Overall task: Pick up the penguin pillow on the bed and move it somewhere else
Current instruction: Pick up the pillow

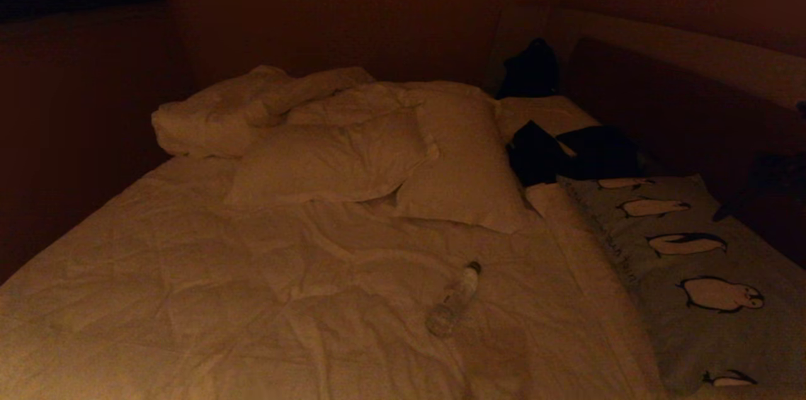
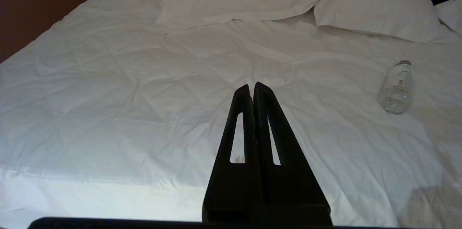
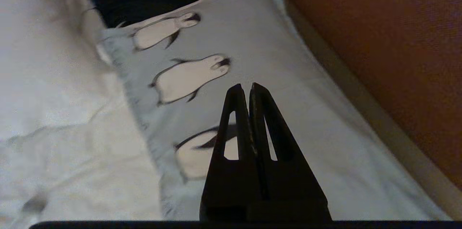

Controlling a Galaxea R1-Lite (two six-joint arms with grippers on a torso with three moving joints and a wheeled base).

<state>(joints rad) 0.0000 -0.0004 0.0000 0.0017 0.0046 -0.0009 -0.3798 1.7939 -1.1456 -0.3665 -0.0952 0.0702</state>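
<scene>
Here the bed (image 1: 189, 274) fills most of the head view, white pillows (image 1: 327, 160) at upper centre. The penguin pillow (image 1: 705, 274) lies along its right edge. A bottle (image 1: 454, 298) lies at lower centre. The right gripper (image 3: 245, 86) hangs above the penguin pillow, jaws closed on nothing; the left gripper (image 2: 251, 85) too is closed.

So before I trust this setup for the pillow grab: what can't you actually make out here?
- Penguin pillow: its near end is cut off by the head view's edge.
- Dark items at its far end: too dim to identify.
- Right gripper: shut; contact with the pillow unclear.
- Left gripper: outside the head view.
</scene>
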